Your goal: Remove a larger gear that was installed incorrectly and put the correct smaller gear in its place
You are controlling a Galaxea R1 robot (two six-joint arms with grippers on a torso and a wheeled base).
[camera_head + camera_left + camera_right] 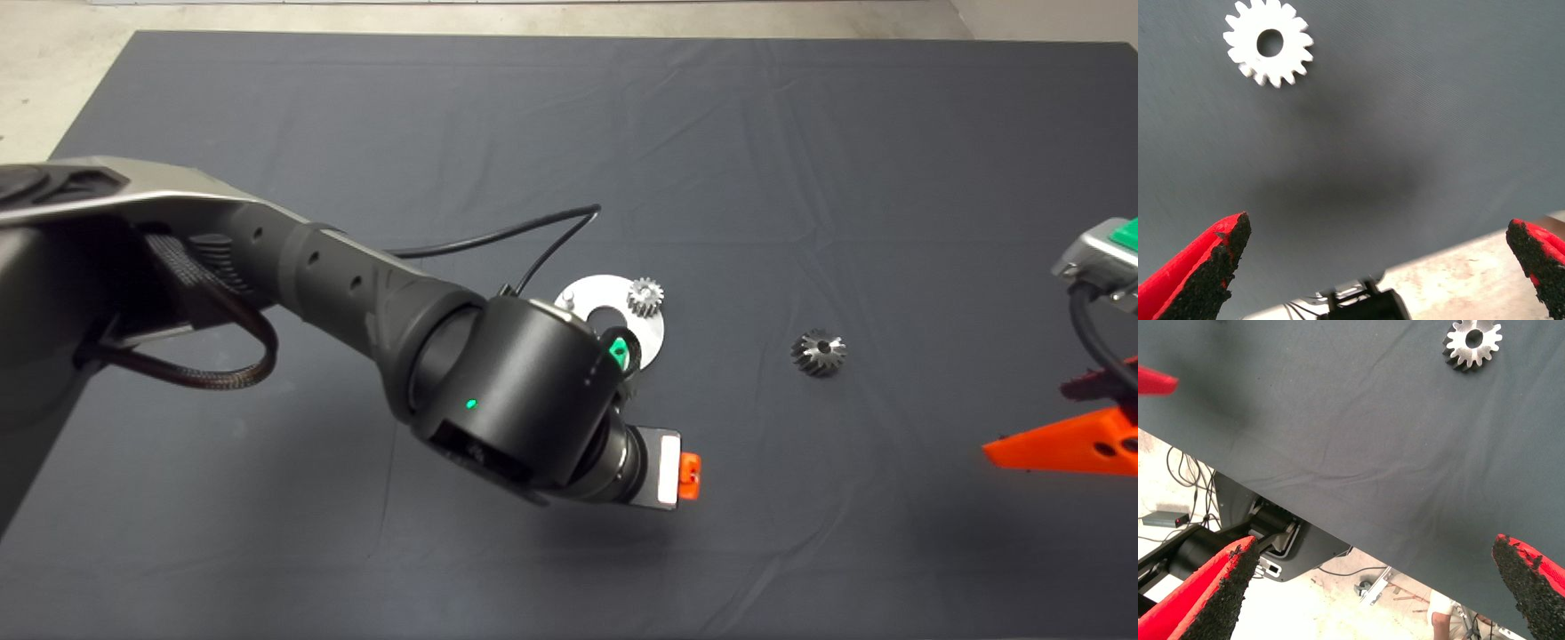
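Mid-mat, your left pincer (pixel 1378 267) hung wide open, empty, above the smaller gear (pixel 1269 42); the larger gear (pixel 819 352) lay toward the right edge. Steel, stiff, slippery: probably pinch across teeth.

Dark mat (pixel 800 160) spread wrinkled over the surface, pale floor (pixel 53 80) beyond its far edge, cables and a small black box (pixel 1165 518) on the floor

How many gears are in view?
3. One small gear on the round plate; a darker gear on the mat to its right; a bright gear only in the left wrist view. The left arm may hide others.
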